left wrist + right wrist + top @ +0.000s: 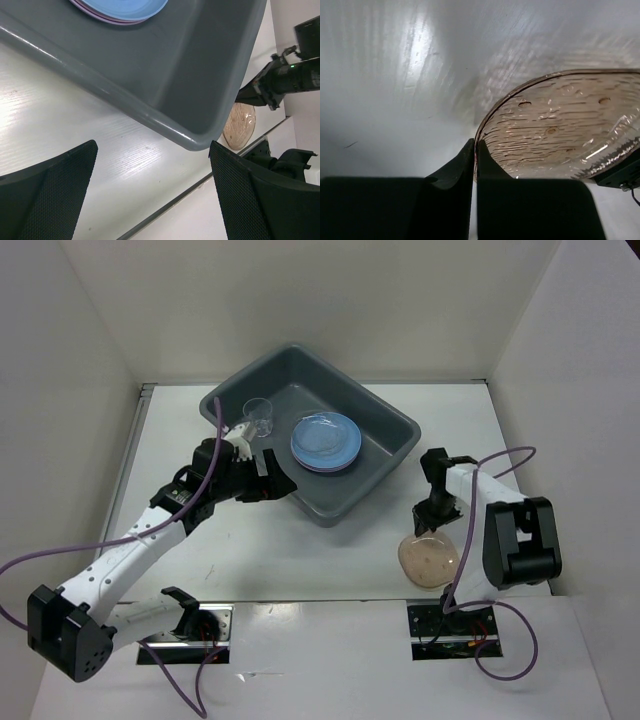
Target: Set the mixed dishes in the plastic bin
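Setting: white table enclosed by white walls.
Plastic bin: large dark grey rectangular tub, far centre of the table, set at an angle.
Bin contents: light blue round plate on top of a stack showing lavender and pink edges; small clear cup near the bin's left corner.
Tan dish: tan translucent rounded plastic dish, on the table right of the bin, outside it.
Right gripper: fingers pinched on the tan dish's rim.
Left gripper: jaws spread wide, empty, beside the bin's near left wall.
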`<state>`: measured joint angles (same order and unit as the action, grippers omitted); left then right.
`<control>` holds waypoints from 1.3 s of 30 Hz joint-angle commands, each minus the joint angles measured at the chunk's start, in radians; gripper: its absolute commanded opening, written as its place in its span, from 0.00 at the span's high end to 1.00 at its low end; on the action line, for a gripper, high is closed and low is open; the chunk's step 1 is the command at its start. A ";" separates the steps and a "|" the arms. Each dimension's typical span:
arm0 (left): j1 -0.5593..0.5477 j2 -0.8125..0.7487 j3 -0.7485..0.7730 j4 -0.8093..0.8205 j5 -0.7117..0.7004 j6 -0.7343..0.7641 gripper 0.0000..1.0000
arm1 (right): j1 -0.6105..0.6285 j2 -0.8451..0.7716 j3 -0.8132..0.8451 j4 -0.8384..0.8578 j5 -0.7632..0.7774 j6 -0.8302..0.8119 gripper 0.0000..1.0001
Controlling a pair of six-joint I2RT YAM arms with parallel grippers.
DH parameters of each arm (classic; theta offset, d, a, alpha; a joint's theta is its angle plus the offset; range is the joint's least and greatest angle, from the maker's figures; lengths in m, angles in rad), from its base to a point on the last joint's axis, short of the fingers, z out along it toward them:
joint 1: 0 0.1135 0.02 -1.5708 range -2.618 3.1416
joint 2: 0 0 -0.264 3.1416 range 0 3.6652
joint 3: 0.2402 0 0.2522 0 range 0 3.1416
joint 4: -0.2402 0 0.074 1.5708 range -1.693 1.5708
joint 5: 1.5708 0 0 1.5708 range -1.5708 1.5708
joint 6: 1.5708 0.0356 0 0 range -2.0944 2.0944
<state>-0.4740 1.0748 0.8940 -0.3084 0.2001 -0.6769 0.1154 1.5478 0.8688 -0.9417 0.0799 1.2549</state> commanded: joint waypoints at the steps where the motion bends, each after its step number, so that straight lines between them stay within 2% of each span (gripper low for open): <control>1: -0.003 -0.026 -0.004 0.025 -0.010 0.022 0.00 | 0.006 -0.103 0.076 -0.025 0.099 0.012 1.00; 6: -0.003 -0.015 0.005 0.016 -0.019 0.022 0.00 | 0.006 -0.210 0.211 -0.055 0.173 0.021 1.00; 12: -0.003 0.014 0.049 0.006 -0.028 0.052 0.00 | 0.046 -0.221 0.426 -0.024 0.254 -0.044 1.00; 15: -0.003 0.037 0.080 -0.003 -0.051 0.065 0.00 | 0.122 -0.143 0.597 0.003 0.301 -0.139 1.00; 20: -0.003 0.057 0.103 -0.032 -0.122 0.085 0.00 | 0.219 0.088 0.914 0.056 0.267 -0.334 1.00; 24: 0.020 0.076 0.103 -0.043 -0.134 0.094 0.00 | 0.296 0.223 1.101 0.113 0.232 -0.474 1.00; 28: 0.035 0.076 0.071 -0.054 -0.120 0.085 0.00 | 0.306 0.359 1.226 0.179 0.118 -0.564 1.00; 33: 0.044 0.076 0.062 -0.077 -0.139 0.066 0.00 | 0.351 0.529 1.400 0.205 0.046 -0.641 1.00; 39: 0.044 0.066 0.051 -0.087 -0.148 0.045 0.00 | 0.385 0.779 1.688 0.092 -0.025 -0.675 1.00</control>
<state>-0.4343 1.1503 0.9554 -0.3950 0.0685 -0.6113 0.4686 2.2719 2.4290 -0.8169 0.1032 0.6395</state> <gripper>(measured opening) 0.995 0.012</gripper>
